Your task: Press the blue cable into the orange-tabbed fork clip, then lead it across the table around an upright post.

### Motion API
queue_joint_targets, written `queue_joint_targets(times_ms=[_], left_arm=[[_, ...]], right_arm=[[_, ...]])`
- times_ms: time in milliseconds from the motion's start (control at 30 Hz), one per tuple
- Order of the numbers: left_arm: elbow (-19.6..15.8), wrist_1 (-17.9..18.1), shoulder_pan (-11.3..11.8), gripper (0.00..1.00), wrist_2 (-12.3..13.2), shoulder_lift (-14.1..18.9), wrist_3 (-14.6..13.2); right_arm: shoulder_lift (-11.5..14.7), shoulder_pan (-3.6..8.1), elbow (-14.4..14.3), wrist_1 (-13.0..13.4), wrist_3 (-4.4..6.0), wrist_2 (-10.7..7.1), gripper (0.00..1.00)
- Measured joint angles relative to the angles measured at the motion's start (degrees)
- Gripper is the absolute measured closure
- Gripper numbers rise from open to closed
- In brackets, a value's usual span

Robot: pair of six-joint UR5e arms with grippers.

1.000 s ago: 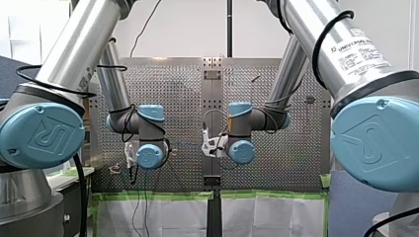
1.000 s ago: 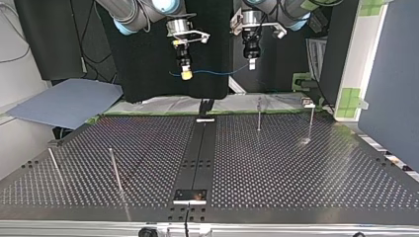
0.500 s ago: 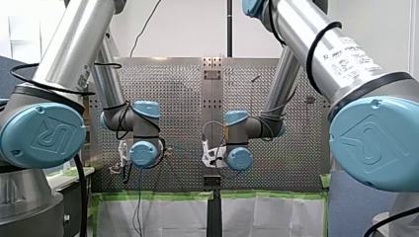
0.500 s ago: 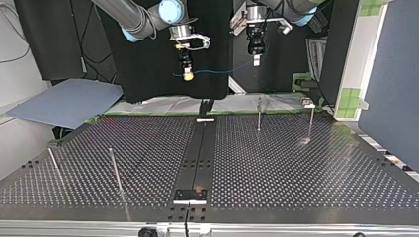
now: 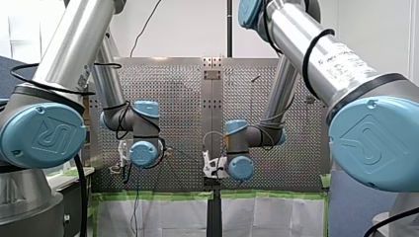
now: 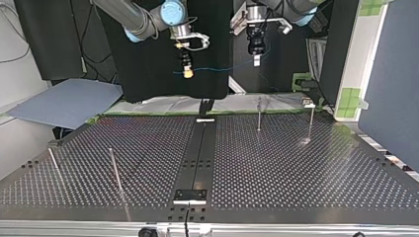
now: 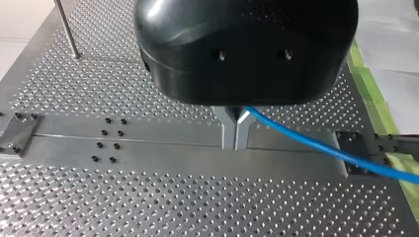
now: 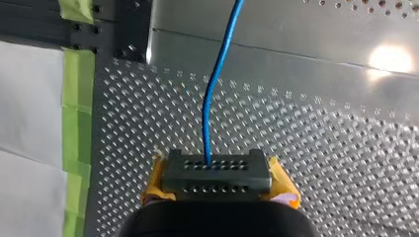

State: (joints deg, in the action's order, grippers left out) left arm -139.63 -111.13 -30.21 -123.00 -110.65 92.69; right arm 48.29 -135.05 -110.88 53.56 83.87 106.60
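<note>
While both arms are hanging over the table (image 6: pixel 296 168) edge, my left gripper (image 6: pixel 256 61) is clamping the blue cable (image 7: pixel 316 143) between closed metal fingers (image 7: pixel 229 131). In the top view, my right gripper (image 6: pixel 187 74), at its 9 o'clock, is pinching the same cable between yellow pads (image 8: pixel 281 180).

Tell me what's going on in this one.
Both arms hold the cable stretched between them, up off the table, near its far edge in the top view. The left tool and the right tool are each shut on it. The cable touches none of the posts yet.
</note>
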Motion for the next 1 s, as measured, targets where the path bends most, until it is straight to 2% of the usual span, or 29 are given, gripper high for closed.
queue_joint_targets(times_ms=[100, 267, 433, 633, 767, 1000], left_arm=[[0.54, -0.81, 0.1, 1.0, 0.03, 1.0, 0.81], [-0.14, -0.55, 0.55, 1.0, 0.83, 3.25, 3.29], [-2.62, 1.88, 2.48, 1.0, 2.64, 2.93, 6.15], [-5.76, 4.99, 5.54, 1.0, 5.6, 0.16, 8.77], [-6.45, 7.01, 7.55, 1.0, 7.6, -1.83, 9.74], [-3.38, 10.97, 11.5, 1.0, 11.55, -5.78, 11.58]], right_arm=[[1.15, 0.35, 1.12, -1.16, 0.81, 0.32, 1.0], [3.79, -0.5, 2.14, -2.5, 3.28, -0.79, 1.0], [5.97, -0.74, 2.33, -0.45, 6.12, -3.41, 1.0], [3.97, -1.05, 2.46, 2.98, 9.24, -6.42, 1.0], [3.12, -0.99, 2.6, 5.03, 9.97, -7.0, 1.0], [1.86, -0.26, 2.92, 6.52, 10.37, -7.02, 1.0]])
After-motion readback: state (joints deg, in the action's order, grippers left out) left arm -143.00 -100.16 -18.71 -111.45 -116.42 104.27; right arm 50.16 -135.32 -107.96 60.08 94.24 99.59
